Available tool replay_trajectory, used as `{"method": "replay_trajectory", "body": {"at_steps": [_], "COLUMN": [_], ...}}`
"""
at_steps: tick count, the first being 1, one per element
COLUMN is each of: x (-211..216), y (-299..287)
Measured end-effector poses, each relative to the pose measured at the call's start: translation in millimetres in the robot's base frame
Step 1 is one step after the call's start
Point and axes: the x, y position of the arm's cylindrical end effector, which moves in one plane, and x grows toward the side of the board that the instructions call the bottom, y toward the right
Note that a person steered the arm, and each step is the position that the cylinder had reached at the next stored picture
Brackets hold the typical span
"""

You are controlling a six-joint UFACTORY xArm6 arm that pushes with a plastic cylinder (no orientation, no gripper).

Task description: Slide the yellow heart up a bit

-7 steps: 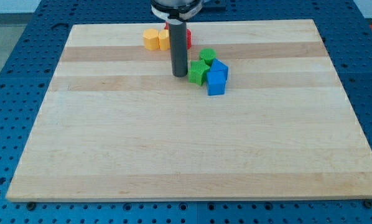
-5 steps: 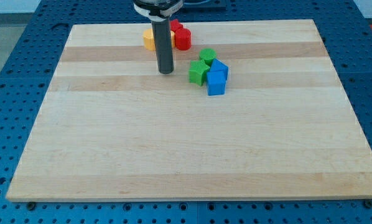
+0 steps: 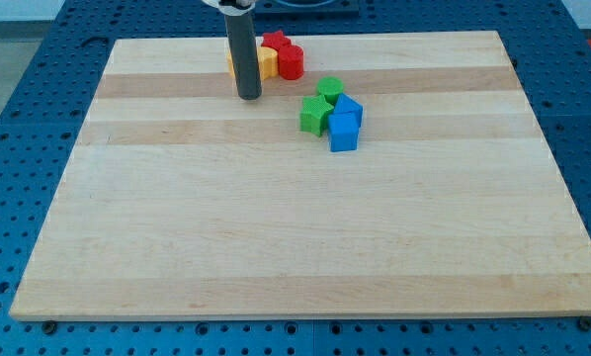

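Tip (image 3: 248, 97) has tracked left toward the worktop's (image 3: 276, 247) far edge—now just below the yellow blocks (image 3: 264, 63), lined up to push; tool is a bare rod, holding nothing.

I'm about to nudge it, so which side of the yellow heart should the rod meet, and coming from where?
Meet its bottom edge and push toward the view's top. My tip sits just below the yellow heart, whose left part the rod hides. The red blocks touch its right side, so a centred push seems best to keep it from turning.
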Motion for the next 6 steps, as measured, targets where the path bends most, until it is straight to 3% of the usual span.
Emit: {"method": "replay_trajectory", "body": {"at_steps": [6], "x": [-22.5], "y": [9.0]}}
